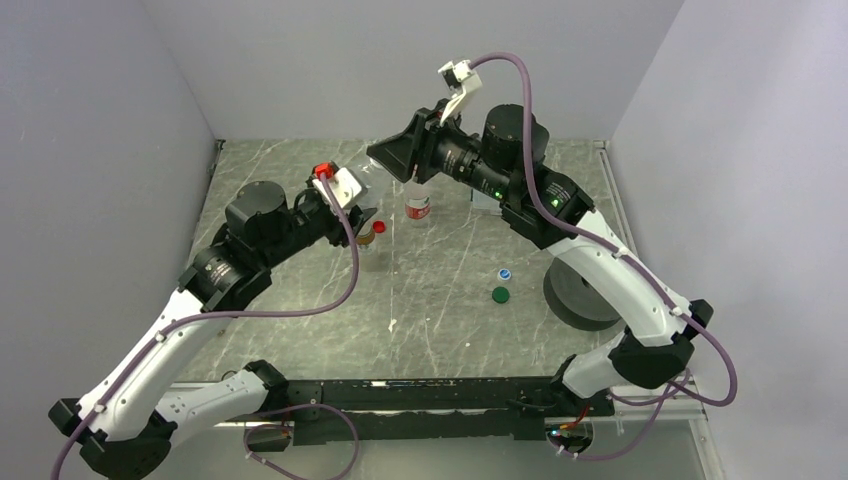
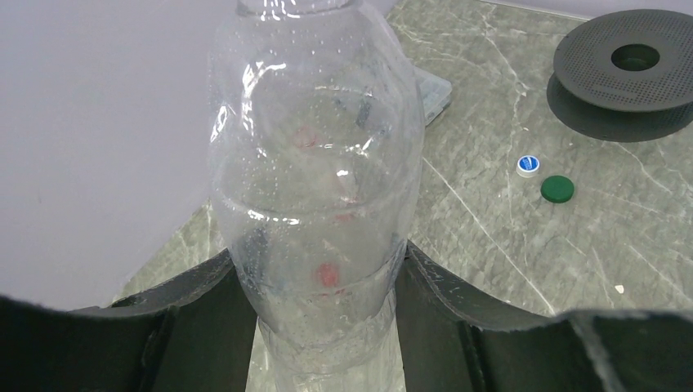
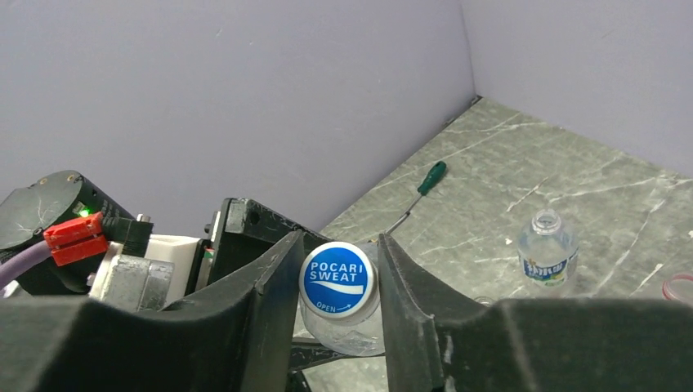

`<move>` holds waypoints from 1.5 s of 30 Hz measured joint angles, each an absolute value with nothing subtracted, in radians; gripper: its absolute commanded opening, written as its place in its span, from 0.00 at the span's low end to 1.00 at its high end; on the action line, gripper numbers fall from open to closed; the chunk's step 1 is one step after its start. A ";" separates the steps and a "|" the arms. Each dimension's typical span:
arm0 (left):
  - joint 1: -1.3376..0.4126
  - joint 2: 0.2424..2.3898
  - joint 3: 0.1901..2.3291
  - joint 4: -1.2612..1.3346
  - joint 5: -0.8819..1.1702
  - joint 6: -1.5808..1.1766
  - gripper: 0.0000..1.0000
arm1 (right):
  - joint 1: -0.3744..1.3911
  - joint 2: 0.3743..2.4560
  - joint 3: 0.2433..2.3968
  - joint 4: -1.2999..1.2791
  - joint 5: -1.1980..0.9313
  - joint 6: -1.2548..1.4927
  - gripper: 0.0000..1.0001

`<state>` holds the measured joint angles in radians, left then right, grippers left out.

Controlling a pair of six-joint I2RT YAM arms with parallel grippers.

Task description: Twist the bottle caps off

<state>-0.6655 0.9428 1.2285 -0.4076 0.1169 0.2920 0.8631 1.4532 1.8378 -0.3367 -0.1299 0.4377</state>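
Left end effector [image 2: 319, 261] clamps one clear bottle [image 2: 315, 163] by the body, near the back edge of the counter [image 1: 430, 320]. Right end effector [image 3: 339, 249] pinches its Pocari cap [image 3: 337, 282]. Two loose caps lie toward the right edge: one white-blue cap [image 1: 503, 271] and one green cap [image 1: 500, 294]. One red cap [image 1: 378, 227] is at the amber bottle [image 1: 367, 242]; can't tell if it's on. One red-label bottle [image 1: 418, 208] stands just beside.

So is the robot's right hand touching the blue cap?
Touching. The right wrist view shows the right hand with both fingers pressed against the sides of the blue cap.
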 measured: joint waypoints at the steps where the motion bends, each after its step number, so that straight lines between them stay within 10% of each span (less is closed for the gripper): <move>1: -0.665 0.944 1.227 -0.408 0.115 0.292 0.28 | 0.864 1.455 1.840 -0.336 -0.131 0.439 0.33; 15: -0.661 0.955 1.226 -0.416 0.168 0.257 0.27 | 0.854 1.466 1.853 -0.343 -0.222 0.373 0.09; 29: -0.654 0.952 1.320 -0.522 0.697 0.163 0.25 | 0.731 1.395 1.769 -0.102 -0.995 0.367 0.07; 31: -0.655 0.951 1.321 -0.529 0.738 0.162 0.25 | 0.731 1.395 1.766 -0.084 -1.044 0.374 0.16; 37: -0.659 0.951 1.321 -0.542 0.770 0.169 0.21 | 0.734 1.395 1.779 -0.141 -1.011 0.342 0.90; 45: -0.664 0.951 1.304 -0.516 0.569 0.211 0.19 | 0.741 1.372 1.773 -0.257 -0.598 0.338 0.99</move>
<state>-0.6636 0.9508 1.3037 -0.5156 0.5694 0.2108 0.7406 1.3720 1.7729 -0.2569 -0.5983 0.3378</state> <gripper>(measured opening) 0.579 0.993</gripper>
